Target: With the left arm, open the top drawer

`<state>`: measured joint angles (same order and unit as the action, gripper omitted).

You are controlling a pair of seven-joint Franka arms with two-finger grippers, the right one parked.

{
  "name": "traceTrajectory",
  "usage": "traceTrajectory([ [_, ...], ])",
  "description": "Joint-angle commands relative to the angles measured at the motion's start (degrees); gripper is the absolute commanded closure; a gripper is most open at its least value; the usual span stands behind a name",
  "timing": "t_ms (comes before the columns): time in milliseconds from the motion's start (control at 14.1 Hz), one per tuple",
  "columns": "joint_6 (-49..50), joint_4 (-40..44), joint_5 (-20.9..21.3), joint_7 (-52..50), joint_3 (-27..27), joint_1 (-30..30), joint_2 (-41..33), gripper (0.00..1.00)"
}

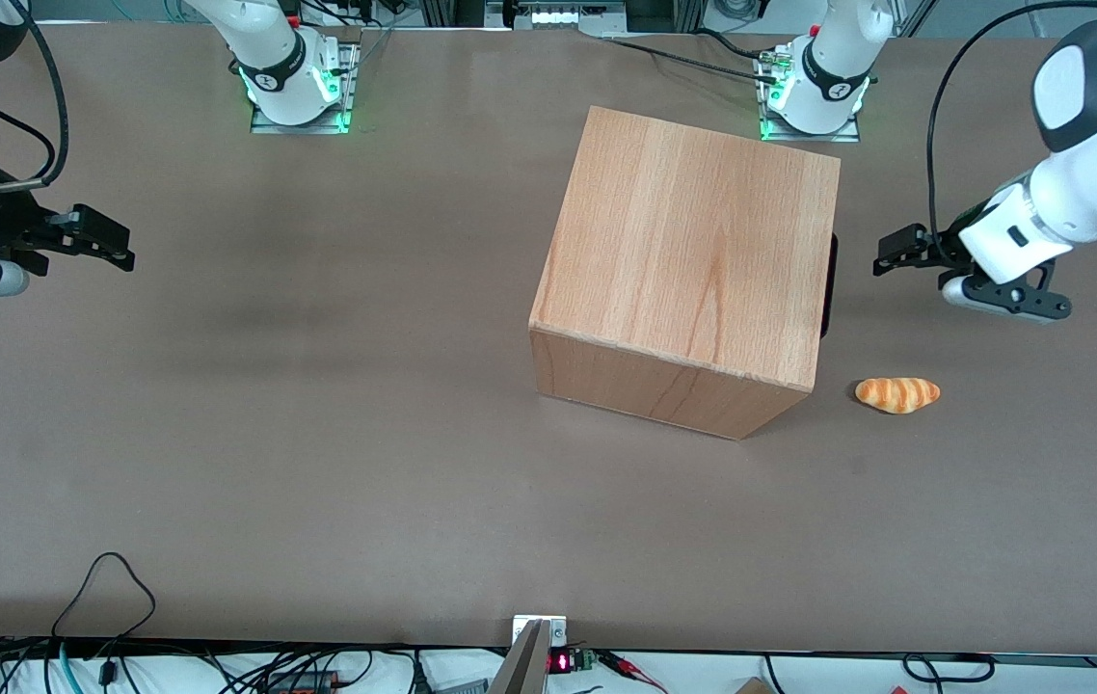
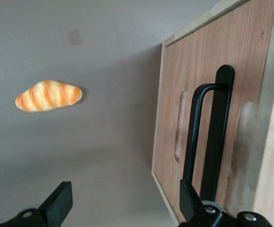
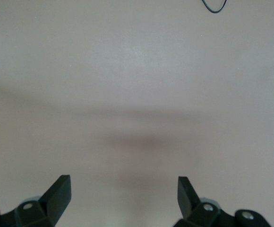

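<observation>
The wooden cube cabinet (image 1: pixel 693 260) stands on the table with its front turned toward the working arm's end. The top drawer (image 2: pixel 172 94) sits flush in the cabinet. Its black bar handle (image 2: pixel 218 137) runs along the wood front panel, and from the front camera only a black sliver of the handle (image 1: pixel 829 284) shows. The white left arm (image 1: pixel 1069 193) holds my gripper (image 1: pixel 886 254) pointing down in front of the drawer, a short gap away from the handle. The gripper (image 2: pixel 124 190) is open with nothing between its fingers; one fingertip (image 2: pixel 186 191) overlaps the panel near the handle's end.
A small orange striped bread roll (image 1: pixel 897 393) (image 2: pixel 48 95) lies on the brown table (image 1: pixel 317 434), in front of the cabinet and nearer to the front camera than my gripper. The arm bases (image 1: pixel 814 92) stand at the table's back edge.
</observation>
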<state>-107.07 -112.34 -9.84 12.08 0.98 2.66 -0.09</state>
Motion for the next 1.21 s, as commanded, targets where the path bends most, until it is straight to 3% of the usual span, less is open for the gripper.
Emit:
traceTrajectory([
  [0, -1.8, -0.9, -3.2, 4.5, 0.2, 0.6, 1.0, 0.0],
  [426, -2.5, -2.6, -11.2, 5.3, 0.1, 0.9, 3.1, 0.0],
  [1135, -7.0, -3.4, -11.5, 8.3, 0.1, 1.3, 5.5, 0.0],
])
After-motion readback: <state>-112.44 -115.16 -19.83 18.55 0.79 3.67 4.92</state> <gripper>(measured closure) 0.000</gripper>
